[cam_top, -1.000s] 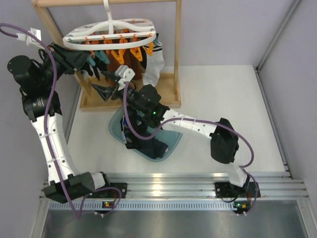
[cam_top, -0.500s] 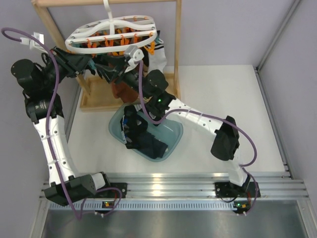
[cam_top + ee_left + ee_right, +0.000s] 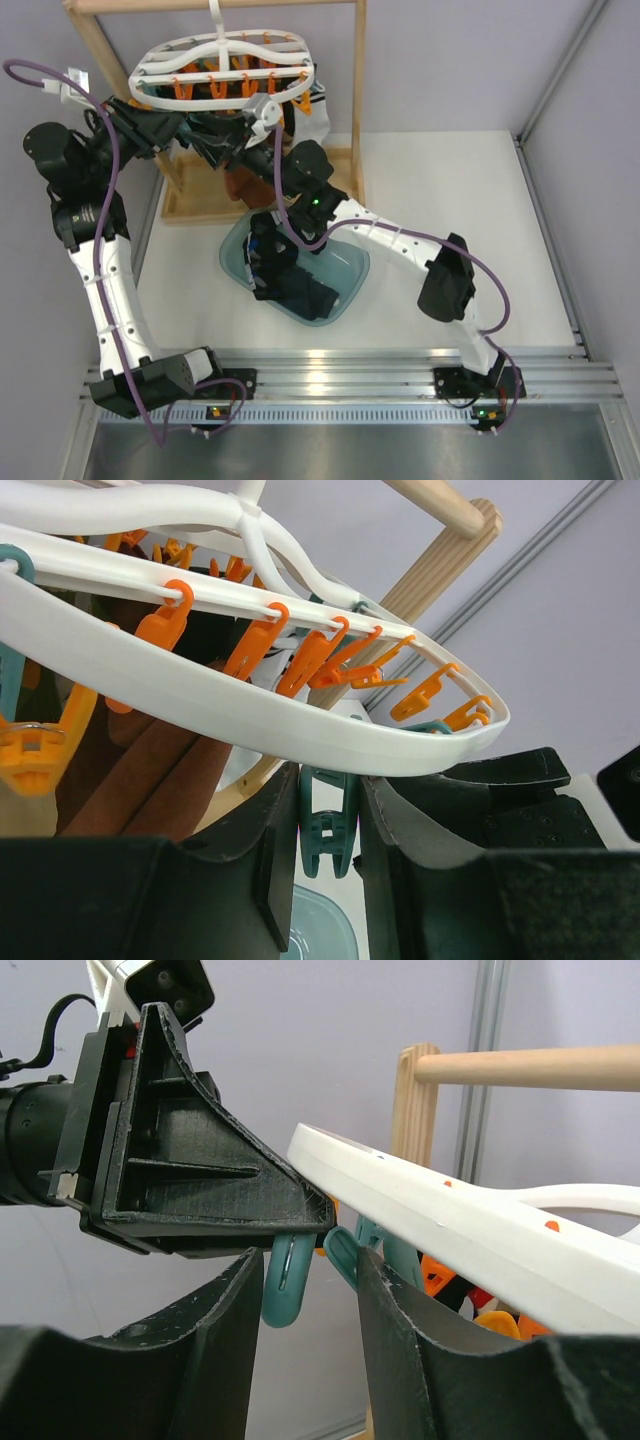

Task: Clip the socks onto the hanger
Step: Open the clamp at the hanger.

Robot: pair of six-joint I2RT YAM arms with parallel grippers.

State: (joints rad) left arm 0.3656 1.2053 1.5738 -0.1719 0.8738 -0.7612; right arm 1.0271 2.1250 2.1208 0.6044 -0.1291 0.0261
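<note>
The socks (image 3: 287, 282), small and dark, lie heaped in a shallow teal basin (image 3: 350, 268) on the worktop (image 3: 450, 190), just in front of the wooden rack (image 3: 98, 48). None of them is in either gripper.

The hanger (image 3: 222, 58), a white oval lattice, hangs by its hook from the rack's top bar, with a row of orange clips (image 3: 214, 88) under its frame. Brown socks (image 3: 238, 184) hang below it, and a white sock (image 3: 318, 112) hangs at its right end.

Both arms reach up under the left half of the hanger. The left gripper (image 3: 198, 132) is clenched on a teal clip (image 3: 328, 828) that dangles from the hanger's rim (image 3: 250, 720). In the left wrist view the clip stands upright between the two black fingers (image 3: 275, 850), which press against its sides.

The right gripper (image 3: 228, 142) sits just beside the left one, under the same stretch of rim. In its own wrist view the jaws stand partly apart, with the looped ends of a teal clip (image 3: 290, 1280) in the gap. One black finger (image 3: 200, 1190) of the left gripper sits directly above them, close against the rim. Whether the right gripper's fingers (image 3: 215, 1360) actually press on that clip cannot be told.
</note>
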